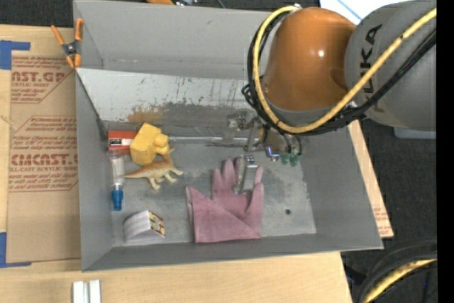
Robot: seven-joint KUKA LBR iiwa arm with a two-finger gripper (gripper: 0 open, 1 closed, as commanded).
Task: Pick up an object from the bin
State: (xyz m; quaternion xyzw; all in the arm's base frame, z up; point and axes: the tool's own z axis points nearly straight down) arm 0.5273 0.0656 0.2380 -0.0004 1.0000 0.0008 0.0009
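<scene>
In the bin [213, 39] the cloth [223, 216] lies spread on the floor by the near wall, about midway along it. The tool [247, 181] stands over the cloth's far right part, with the arm coming in from the right. Left of the cloth lies the toy dinosaur [152, 172], and just behind it, close against it, sits a lumpy toy [147, 143]. A small box [119, 140] lies left of that toy, at the left wall. Nearer along the same wall lies a little bottle [116, 188], and in the near left corner, apart from the cloth, a small packet [144, 225]
</scene>
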